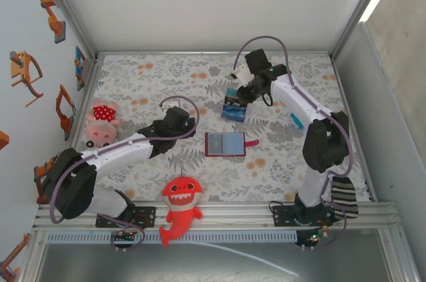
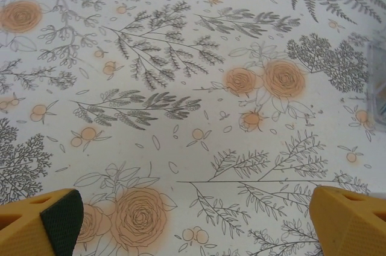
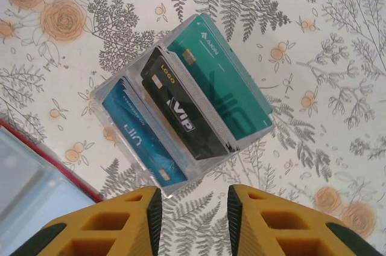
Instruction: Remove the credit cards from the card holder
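The card holder point(image 1: 225, 143) lies open on the middle of the floral table point(image 1: 279, 162). Just left of it the left gripper point(image 2: 193, 220) hovers with its jaws spread wide and empty. Farther back, the right gripper point(image 3: 194, 208) — jaws slightly apart, holding nothing — hangs over the credit cards point(image 3: 187, 102), which are blue, black and teal.

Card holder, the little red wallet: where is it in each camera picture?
Top external: the card holder lies open at mid-table.
Right wrist: the card holder shows a red-edged corner, bottom left.
Left wrist: looks down at the floral cloth.
Shared landmark: that floral cloth; also the card tray beside the holder.
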You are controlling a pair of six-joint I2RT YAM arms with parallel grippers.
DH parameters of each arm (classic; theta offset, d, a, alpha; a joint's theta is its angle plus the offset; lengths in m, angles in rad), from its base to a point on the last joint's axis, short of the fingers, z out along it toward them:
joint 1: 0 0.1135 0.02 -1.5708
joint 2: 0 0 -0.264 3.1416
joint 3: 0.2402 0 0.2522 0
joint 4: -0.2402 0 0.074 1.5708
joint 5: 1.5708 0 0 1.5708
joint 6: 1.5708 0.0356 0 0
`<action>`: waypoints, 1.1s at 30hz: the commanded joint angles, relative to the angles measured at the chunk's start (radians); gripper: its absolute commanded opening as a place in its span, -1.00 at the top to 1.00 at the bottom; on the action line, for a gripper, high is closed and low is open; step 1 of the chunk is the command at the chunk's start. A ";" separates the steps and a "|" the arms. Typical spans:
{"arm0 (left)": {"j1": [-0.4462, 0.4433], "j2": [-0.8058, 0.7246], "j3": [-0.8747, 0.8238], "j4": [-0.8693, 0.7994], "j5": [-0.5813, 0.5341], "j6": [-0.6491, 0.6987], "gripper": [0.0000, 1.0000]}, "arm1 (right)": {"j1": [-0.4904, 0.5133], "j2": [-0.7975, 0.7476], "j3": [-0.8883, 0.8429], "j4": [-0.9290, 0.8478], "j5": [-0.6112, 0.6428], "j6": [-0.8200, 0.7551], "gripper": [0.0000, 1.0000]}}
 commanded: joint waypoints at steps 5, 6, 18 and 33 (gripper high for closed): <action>0.036 -0.067 -0.061 0.011 -0.040 -0.111 -0.94 | 0.108 -0.148 -0.213 0.136 0.085 0.302 0.29; 0.040 -0.075 -0.069 0.011 -0.045 -0.120 -0.94 | 0.131 -0.163 -0.238 0.147 0.103 0.331 0.28; 0.075 -0.193 -0.141 -0.045 -0.190 -0.186 -0.94 | 0.397 -0.173 -0.348 0.116 0.296 0.610 0.26; 0.096 -0.305 -0.207 -0.106 -0.267 -0.226 -0.94 | 0.541 0.048 -0.275 0.114 0.269 0.748 0.21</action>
